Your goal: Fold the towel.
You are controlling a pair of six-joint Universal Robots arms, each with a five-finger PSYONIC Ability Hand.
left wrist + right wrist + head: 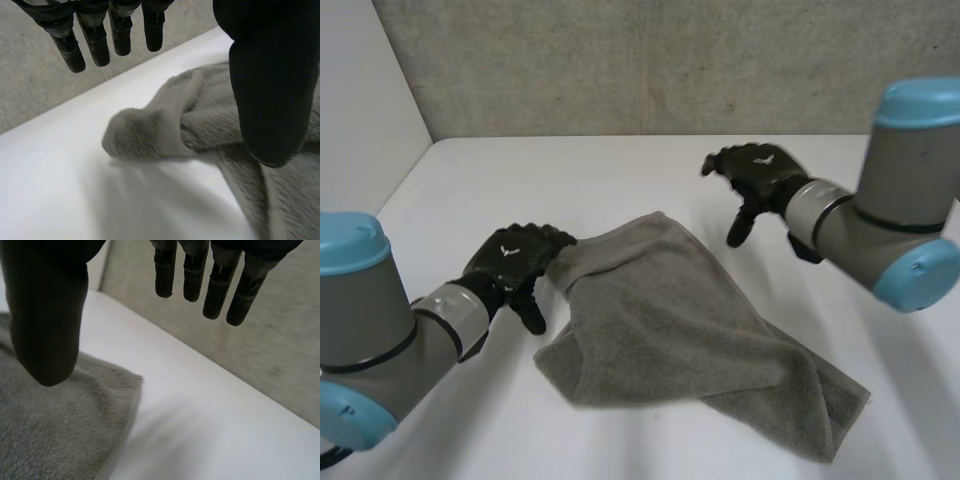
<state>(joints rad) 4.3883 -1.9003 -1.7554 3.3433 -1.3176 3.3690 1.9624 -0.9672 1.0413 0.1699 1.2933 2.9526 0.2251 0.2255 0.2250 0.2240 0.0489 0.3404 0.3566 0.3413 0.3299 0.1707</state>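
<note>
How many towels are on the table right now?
1. The grey towel lies rumpled on the table, a bunched corner beside the left hand, another near the right hand; nothing seems hidden.

Work surface: a white table [650, 170], smooth and matt, clean where visible. Rear boundary: a grey back wall [650, 60] with a rough, speckled finish like concrete, standing directly on the table's far edge. Left boundary: a plain white side panel [360, 100], rising from the table's edge and meeting the back wall in a vertical corner. Both joints with the table run straight. Lighting: soft and even across the table and both upright surfaces.
</note>
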